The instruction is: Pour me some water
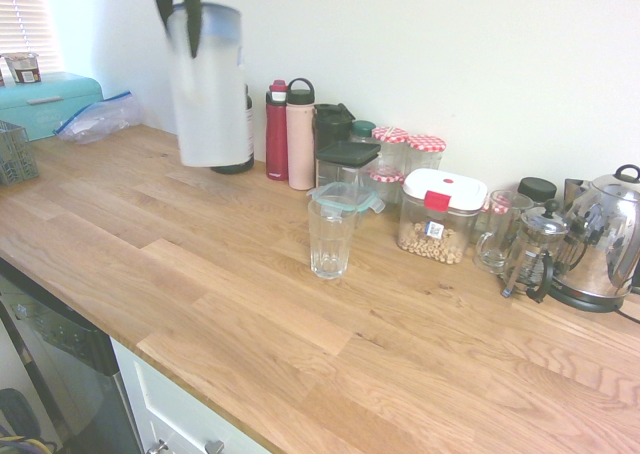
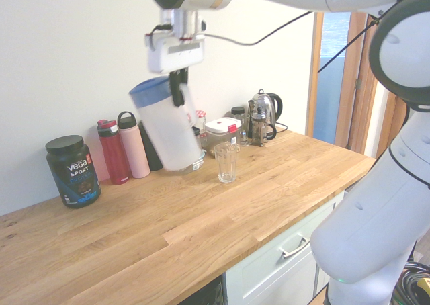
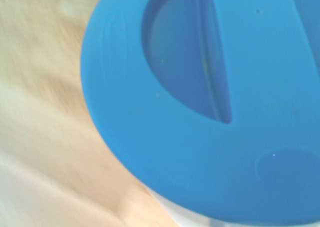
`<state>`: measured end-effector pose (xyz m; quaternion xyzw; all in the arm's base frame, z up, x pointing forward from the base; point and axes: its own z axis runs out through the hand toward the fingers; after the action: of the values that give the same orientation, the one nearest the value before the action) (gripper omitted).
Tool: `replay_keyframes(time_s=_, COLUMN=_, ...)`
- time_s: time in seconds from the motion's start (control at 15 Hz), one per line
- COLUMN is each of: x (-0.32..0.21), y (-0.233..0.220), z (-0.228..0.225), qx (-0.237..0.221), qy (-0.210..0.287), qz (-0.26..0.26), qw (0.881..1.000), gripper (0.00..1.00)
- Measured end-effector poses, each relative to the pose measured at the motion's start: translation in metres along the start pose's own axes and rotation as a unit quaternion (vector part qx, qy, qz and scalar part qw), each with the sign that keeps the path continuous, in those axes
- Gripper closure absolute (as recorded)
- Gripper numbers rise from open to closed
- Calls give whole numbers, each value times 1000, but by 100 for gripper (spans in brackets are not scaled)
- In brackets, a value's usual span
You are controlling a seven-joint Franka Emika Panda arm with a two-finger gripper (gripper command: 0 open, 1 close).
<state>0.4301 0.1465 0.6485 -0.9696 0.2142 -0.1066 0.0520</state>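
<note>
End effector (image 2: 179,84) clamped on jug (image 2: 168,127) rim, airborne, tilted. Likely heavy, sloshing, slippery. Glass (image 2: 226,162) at 4 o'clock: fragile, tippable.

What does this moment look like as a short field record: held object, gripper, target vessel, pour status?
held object: frosted white plastic pitcher with blue lid, lifted clear of the wooden counter, tilted
gripper: gripper shut on the pitcher near its lid
target vessel: clear ribbed drinking glass, upright on the counter, looks empty
pour status: not begun; pitcher is beside the glass, not over it
</note>
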Motion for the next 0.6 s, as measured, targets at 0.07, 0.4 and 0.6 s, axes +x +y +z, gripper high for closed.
replay_keyframes(time_s=0.07, x=-14, y=-16, z=18, qx=11, qy=14, qz=20, qw=1000, gripper=100)
replay_keyframes(time_s=0.4, x=-62, y=-44, z=93, qx=37, qy=112, qz=86, qw=989, gripper=100)
replay_keyframes(time_s=0.6, x=-65, y=-46, z=113, qx=44, qy=133, qz=132, qw=981, gripper=100)
